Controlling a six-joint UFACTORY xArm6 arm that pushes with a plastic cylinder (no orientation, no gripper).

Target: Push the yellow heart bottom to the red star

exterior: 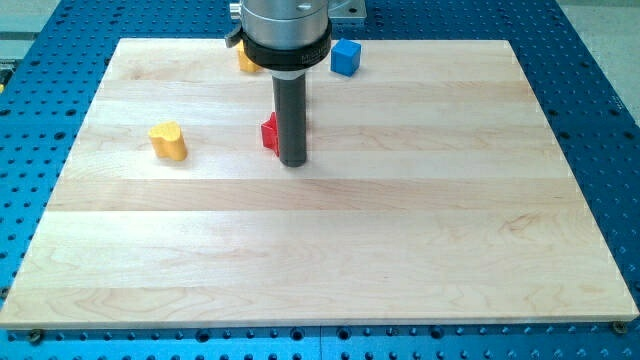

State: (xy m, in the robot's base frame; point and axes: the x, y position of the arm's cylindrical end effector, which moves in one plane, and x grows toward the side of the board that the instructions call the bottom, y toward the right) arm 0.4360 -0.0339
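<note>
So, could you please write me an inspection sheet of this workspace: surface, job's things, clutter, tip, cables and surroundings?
Surface: pale wooden board, flat, lying on a blue perforated table.
Job's things: yellow heart at the view's left; red star near the middle, mostly hidden behind the rod.
Clutter: blue cube at the view's top; a yellow block, shape hidden under the arm's collar.
Grippers: no claw fitted; my tip sits right beside the red star, on its right in the view, contact cannot be told, well apart from the yellow heart.
Cables: nothing seen.
Surroundings: the blue perforated table around the board, a metal mount at the top edge, a dark object at the left edge and grey areas in the upper corners.
</note>
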